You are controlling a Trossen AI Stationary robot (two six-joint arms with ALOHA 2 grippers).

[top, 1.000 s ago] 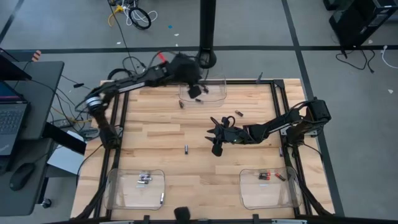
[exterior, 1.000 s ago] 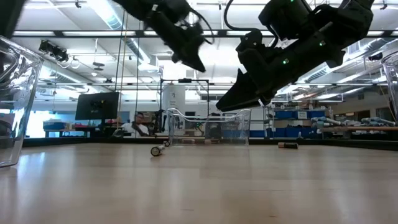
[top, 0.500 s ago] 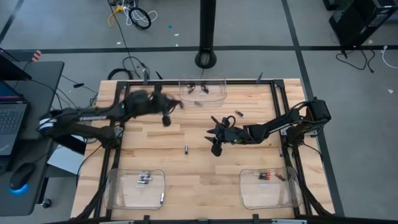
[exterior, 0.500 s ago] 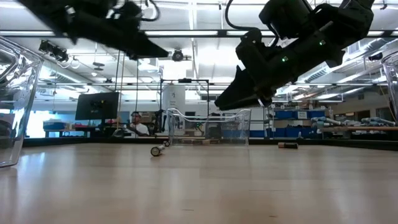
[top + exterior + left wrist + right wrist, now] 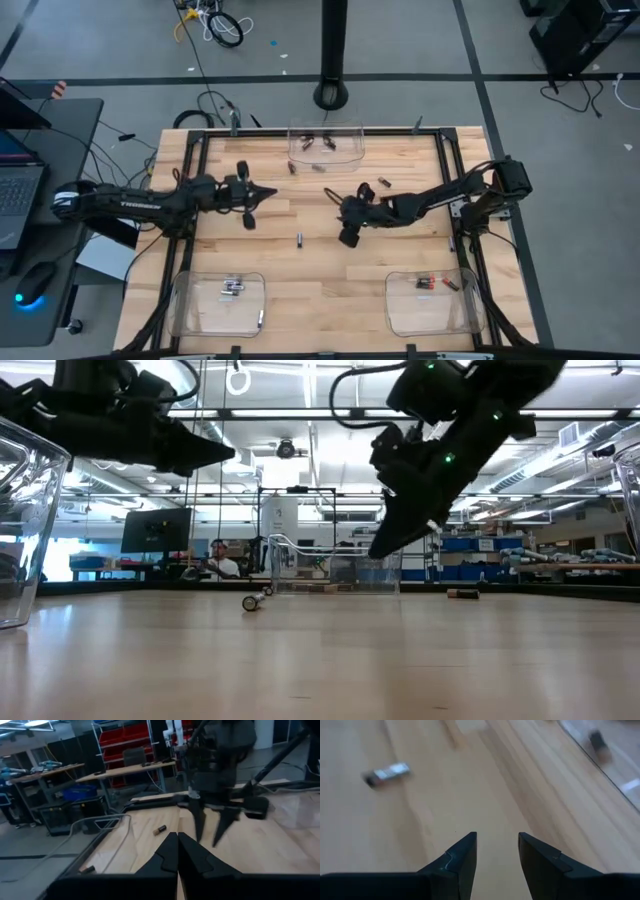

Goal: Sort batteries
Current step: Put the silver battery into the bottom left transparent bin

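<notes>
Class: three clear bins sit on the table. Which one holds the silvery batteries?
The bin at the near left corner: its batteries are silvery. The near right bin holds red-and-black ones; the far bin's look dark.

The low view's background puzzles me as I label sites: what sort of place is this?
Probably a robotics lab or workshop: ceiling strip lights, shelves of blue bins, a monitor, and a person seated beyond the table.

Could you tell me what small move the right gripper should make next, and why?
Probably draw the right gripper back to the right, away from the lone silvery battery on the bare wood: its fingers are open and empty, and that cell isn't between them.
</notes>
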